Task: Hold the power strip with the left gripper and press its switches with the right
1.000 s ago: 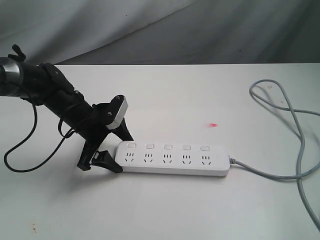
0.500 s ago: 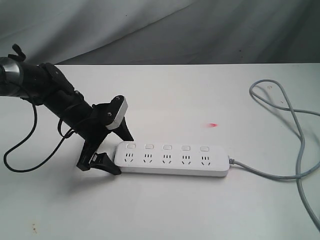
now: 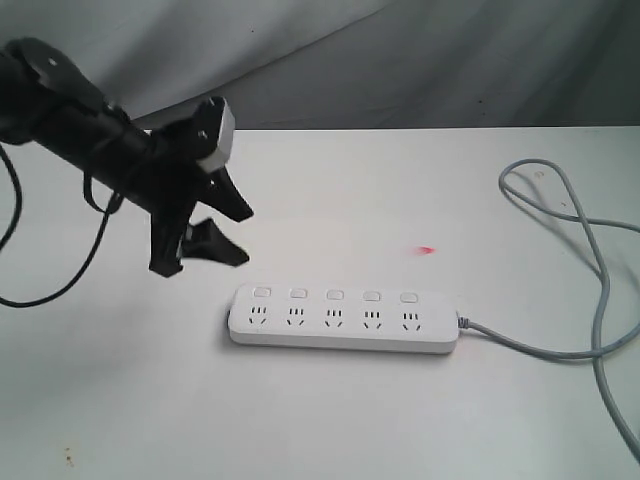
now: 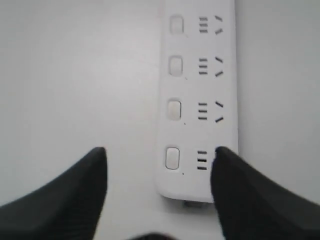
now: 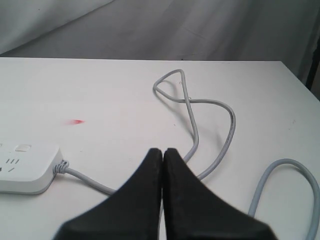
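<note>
The white power strip [image 3: 345,318] lies flat on the white table, its row of switches [image 3: 335,295] along the far side and its grey cord [image 3: 590,270] running off to the right. My left gripper [image 3: 243,236] hangs open in the air above and to the left of the strip's left end, touching nothing. In the left wrist view the strip [image 4: 200,100] shows below the spread fingers [image 4: 75,195], with its end switch [image 4: 172,158] between them. My right gripper [image 5: 163,151] is shut on nothing, above the looping cord [image 5: 192,115], with the strip's cord end [image 5: 25,167] off to one side.
A small red spot of light [image 3: 427,250] lies on the table behind the strip. The cord loops widely over the right part of the table. A grey cloth backdrop [image 3: 400,60] hangs behind the table's far edge.
My left gripper has risen from the table at the strip's left end, where its fingers straddled that end, and moved almost straight up. The strip has stayed put.
</note>
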Robot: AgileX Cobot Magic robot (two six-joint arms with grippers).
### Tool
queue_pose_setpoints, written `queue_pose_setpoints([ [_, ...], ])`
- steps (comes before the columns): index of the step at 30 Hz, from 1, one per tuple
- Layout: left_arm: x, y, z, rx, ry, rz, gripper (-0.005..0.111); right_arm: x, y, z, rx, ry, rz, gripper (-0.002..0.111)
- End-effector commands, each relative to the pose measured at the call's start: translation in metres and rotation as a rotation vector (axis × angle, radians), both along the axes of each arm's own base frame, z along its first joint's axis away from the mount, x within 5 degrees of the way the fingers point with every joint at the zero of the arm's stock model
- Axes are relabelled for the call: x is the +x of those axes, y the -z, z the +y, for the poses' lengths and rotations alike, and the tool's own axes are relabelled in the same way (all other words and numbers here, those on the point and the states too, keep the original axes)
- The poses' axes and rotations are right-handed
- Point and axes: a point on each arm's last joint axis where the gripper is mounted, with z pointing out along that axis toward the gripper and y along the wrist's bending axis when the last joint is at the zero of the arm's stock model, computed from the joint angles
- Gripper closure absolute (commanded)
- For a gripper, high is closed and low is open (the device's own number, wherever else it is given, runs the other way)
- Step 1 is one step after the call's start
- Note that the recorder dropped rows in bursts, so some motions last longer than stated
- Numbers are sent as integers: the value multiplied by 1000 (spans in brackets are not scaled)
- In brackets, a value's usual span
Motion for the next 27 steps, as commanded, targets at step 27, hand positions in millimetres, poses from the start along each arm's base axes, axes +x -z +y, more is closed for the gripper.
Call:
queue_pose_setpoints([
  [27,-184,-242,21,-665,-996,392,106,0,0,0,-6,5,-7,108],
])
